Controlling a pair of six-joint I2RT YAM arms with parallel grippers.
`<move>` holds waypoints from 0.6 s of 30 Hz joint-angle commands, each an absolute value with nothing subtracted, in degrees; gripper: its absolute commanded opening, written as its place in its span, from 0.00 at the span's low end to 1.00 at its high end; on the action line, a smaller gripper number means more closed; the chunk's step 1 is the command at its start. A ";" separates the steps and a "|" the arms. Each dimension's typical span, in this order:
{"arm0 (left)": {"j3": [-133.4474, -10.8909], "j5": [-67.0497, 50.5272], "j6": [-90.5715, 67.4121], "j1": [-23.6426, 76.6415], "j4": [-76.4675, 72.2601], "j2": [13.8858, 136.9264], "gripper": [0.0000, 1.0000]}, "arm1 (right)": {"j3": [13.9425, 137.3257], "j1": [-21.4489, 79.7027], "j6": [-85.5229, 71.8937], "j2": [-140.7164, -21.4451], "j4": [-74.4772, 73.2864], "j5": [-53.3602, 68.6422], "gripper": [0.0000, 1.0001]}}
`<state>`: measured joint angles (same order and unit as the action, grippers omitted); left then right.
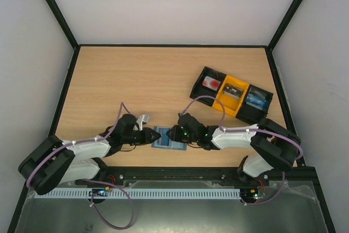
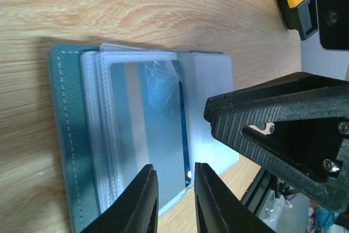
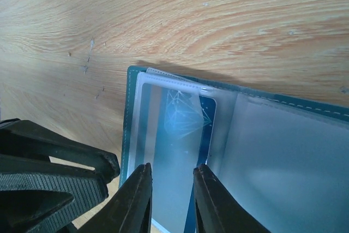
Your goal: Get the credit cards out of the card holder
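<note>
Two arms reach inward from the near edge of the table (image 1: 136,75), elbows folded low. The left gripper (image 1: 150,135) and right gripper (image 1: 175,133) meet from opposite sides over the card holder (image 1: 163,138), which lies open near the front edge, well apart from the tray (image 1: 197,87).

From the left wrist, the fingers (image 2: 144,200) stand narrowly parted over the near edge of a clear sleeve (image 2: 139,135) holding a blue card (image 2: 163,88). The right gripper's tip hovers just over the edge of the same card.

From the right wrist, the fingers (image 3: 210,200) are likewise slightly apart above the same card. A grip on anything cannot be made out.
</note>
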<state>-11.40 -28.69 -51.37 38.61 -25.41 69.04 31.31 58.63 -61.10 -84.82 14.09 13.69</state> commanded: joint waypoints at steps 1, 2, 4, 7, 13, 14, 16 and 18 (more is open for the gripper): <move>-11.41 -25.75 -49.02 38.79 -22.57 68.26 0.22 | 30.28 59.01 -61.26 -85.70 16.98 13.96 0.22; -11.35 -25.91 -48.85 38.76 -22.77 68.58 0.22 | 29.92 59.01 -61.22 -85.86 17.33 13.97 0.22; -11.27 -26.78 -48.45 38.76 -23.37 69.60 0.22 | 29.20 59.01 -61.34 -86.23 18.09 14.13 0.21; -10.81 -28.41 -48.78 38.84 -25.57 71.21 0.21 | 28.57 59.01 -61.11 -87.55 18.92 13.39 0.18; -9.57 -29.19 -50.76 40.30 -29.46 73.74 0.21 | 28.34 59.04 -60.20 -91.50 21.50 14.51 0.17; -9.27 -29.19 -51.14 40.72 -30.18 73.94 0.21 | 28.32 59.04 -59.90 -91.74 21.74 14.46 0.16; -8.85 -29.19 -52.15 41.48 -31.28 74.10 0.20 | 28.30 59.04 -59.17 -91.97 22.18 14.27 0.15; -8.55 -29.12 -52.69 42.10 -31.91 74.13 0.20 | 28.36 59.05 -58.55 -91.84 22.69 14.58 0.14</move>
